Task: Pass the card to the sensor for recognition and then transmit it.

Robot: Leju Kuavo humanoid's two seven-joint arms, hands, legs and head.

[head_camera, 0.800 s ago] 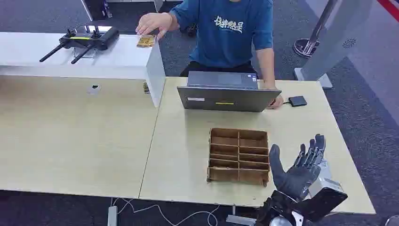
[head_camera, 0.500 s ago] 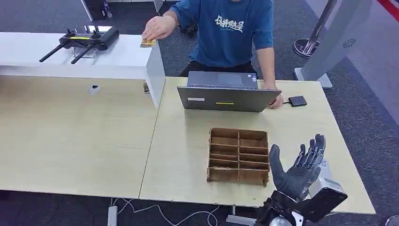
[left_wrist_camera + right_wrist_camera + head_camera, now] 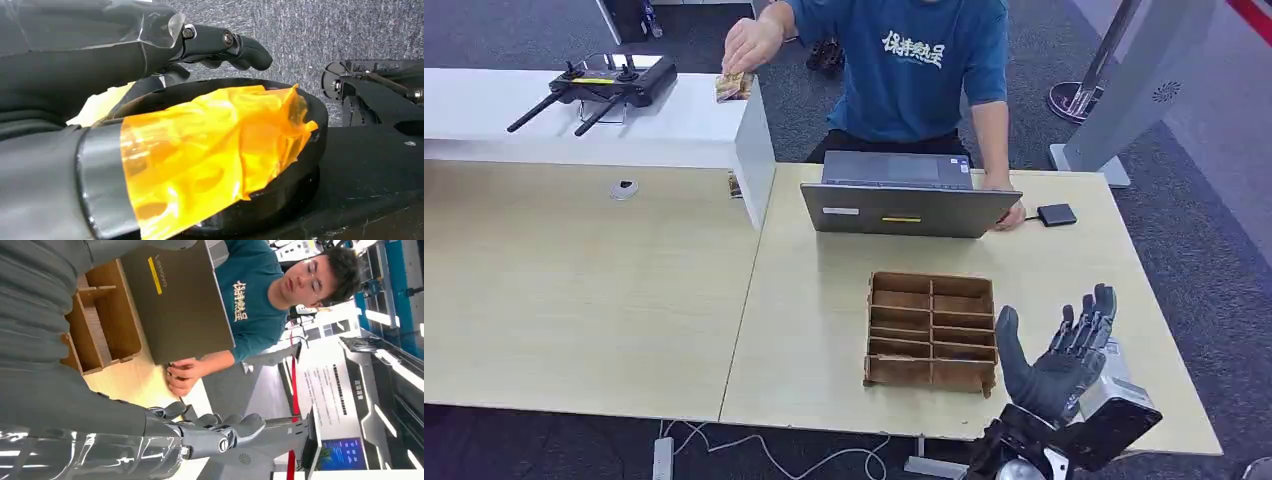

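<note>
Person's hand (image 3: 749,44) lifted card (image 3: 733,86); right hand (image 3: 1056,360) unmoved, upright, fingers (image 3: 1092,318) spread.

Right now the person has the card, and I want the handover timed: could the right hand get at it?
Probably not yet. The right hand waits open beside the wooden tray, while the person's hand holds the card over the far white counter, beyond the laptop.

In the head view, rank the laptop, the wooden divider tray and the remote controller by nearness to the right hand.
1. Wooden divider tray, just left of the right hand.
2. Laptop, beyond the tray, before the person.
3. Remote controller, on the far-left white counter.
</note>
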